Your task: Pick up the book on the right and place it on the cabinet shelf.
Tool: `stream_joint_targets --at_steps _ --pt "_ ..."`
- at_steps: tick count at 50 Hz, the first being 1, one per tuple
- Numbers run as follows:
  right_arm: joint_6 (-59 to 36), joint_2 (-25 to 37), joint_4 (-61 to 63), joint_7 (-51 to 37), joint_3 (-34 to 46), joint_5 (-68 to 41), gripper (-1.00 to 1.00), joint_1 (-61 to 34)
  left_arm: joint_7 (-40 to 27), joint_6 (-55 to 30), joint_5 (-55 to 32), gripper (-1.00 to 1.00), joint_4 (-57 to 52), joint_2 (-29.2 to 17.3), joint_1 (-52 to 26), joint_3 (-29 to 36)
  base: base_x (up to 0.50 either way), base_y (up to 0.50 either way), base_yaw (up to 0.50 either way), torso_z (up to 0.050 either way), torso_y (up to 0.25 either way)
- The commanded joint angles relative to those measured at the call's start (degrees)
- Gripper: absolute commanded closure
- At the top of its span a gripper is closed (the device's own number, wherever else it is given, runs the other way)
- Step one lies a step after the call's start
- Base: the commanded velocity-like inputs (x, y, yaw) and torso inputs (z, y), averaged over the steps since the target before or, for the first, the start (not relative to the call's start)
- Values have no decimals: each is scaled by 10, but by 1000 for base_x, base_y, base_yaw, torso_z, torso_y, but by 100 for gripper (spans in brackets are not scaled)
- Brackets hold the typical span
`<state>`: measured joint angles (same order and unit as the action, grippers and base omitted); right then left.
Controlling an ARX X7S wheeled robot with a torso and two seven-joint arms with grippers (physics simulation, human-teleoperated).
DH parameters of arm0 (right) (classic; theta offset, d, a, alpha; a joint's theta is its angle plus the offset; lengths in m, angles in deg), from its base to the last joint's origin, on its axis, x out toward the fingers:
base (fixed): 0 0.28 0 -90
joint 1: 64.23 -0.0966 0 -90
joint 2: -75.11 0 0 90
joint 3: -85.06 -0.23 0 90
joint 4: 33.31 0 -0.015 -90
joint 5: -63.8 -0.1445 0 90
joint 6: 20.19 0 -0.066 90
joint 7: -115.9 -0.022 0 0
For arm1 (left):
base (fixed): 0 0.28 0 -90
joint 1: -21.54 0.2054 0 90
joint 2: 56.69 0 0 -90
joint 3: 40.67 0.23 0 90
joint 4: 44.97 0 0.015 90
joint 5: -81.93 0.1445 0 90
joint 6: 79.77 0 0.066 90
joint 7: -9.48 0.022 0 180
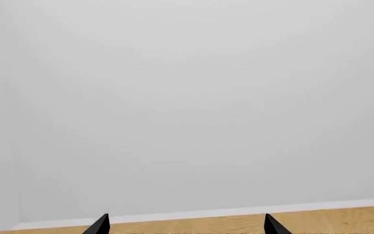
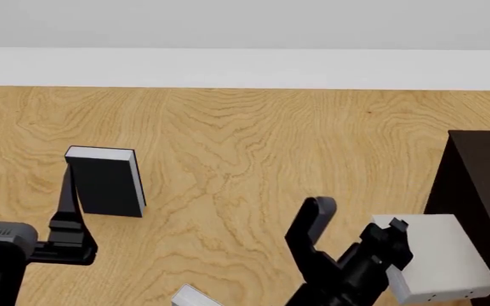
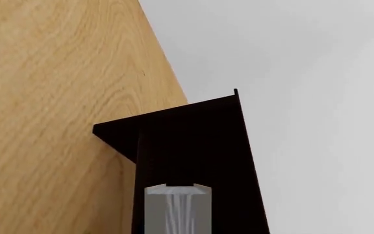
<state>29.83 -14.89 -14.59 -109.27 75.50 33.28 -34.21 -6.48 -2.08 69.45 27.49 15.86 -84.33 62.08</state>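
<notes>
Nearest the robot, the right claw is closed on the book, which is lifted off the wooden surface and tilted, its dotted narrow edge facing down toward the camera. The claw grips it at one end, so most of the book overhangs toward the cabinet just beside it. The book looks like a rigid, fairly light slab with a smooth plain cover; an end grip of that kind would probably let it pivot or slip, and a hold nearer the middle of the covers would steady it. In the right wrist view the white page edges sit right against the dark cabinet shelf, though whether they touch is hard to tell. Farther left, the left claw stands open and empty. A black book stands upright beyond it.
</notes>
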Motion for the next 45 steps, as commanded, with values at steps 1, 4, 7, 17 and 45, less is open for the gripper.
stream_joint_targets --at_steps 1,4,7,17,45 --pt "-10 0 -19 -6 27 56 100 2 1 6 0 -100 10 0 -2 5 0 0 0 0 0" --pt "-6 0 -25 -3 27 66 100 7 1 12 5 -100 18 1 -3 8 0 0 0 0 0" --pt "-4 0 -36 -1 17 82 100 8 10 17 -4 -100 42 6 -14 10 0 0 0 0 0" --pt "-19 3 -37 34 -142 251 100 21 21 51 7 -100 116 15 -36 22 0 0 0 0 2" --pt "-16 39 -37 44 -215 304 100 47 19 87 27 -100 191 22 -57 39 0 0 0 0 1"
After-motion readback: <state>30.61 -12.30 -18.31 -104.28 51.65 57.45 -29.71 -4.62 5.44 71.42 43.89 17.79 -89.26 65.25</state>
